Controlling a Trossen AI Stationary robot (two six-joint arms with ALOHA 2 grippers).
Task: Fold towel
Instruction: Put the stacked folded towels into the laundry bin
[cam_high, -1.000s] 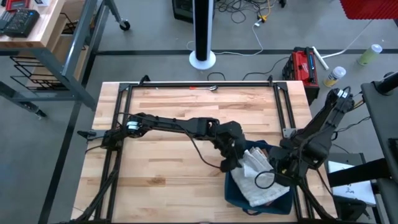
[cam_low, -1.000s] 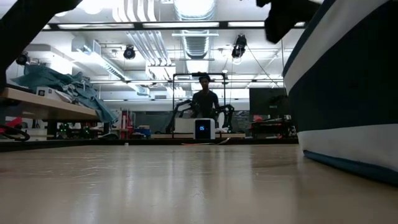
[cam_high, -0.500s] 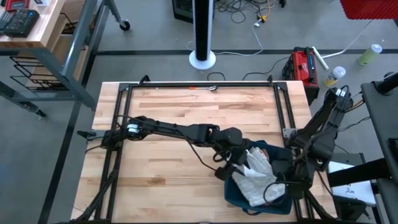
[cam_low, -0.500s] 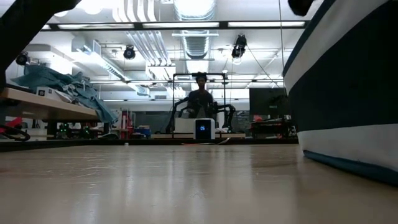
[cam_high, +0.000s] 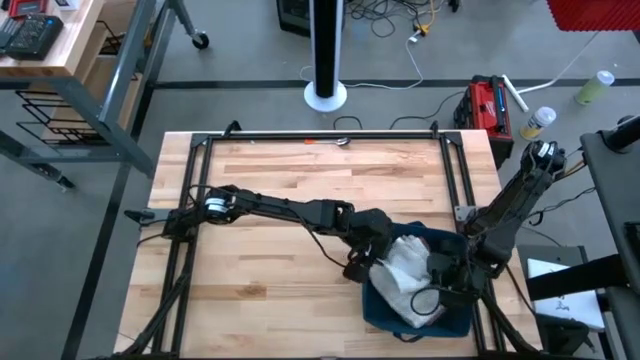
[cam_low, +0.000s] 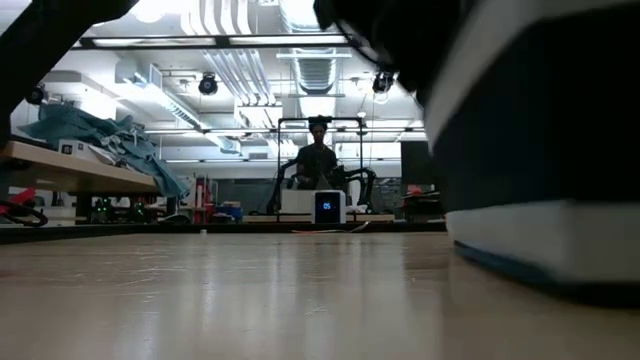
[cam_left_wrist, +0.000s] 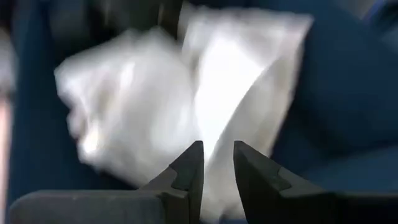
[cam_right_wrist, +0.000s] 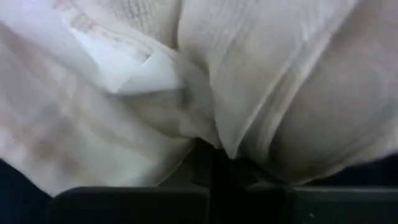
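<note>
My right gripper (cam_high: 437, 292) is clamped shut on the white towel (cam_high: 408, 283), bunched in the blue bin (cam_high: 455, 322) beneath it. My left gripper (cam_left_wrist: 217, 163), jaws nearly closed, holds nothing I can confirm. Recommended: lift slowly, keeping cloth clear of the rim.

High view: even, bright overhead light, soft short shadows under the arms on the bench (cam_high: 260, 260). Low view: ceiling lights (cam_low: 315, 15) glare white; bench surface shows a pale sheen; near dark-and-white mass (cam_low: 530, 150) out of focus. Left wrist view: white towel (cam_left_wrist: 186, 112) motion-blurred, overexposed. Right wrist view: close, soft, dim at the lower edge.
</note>
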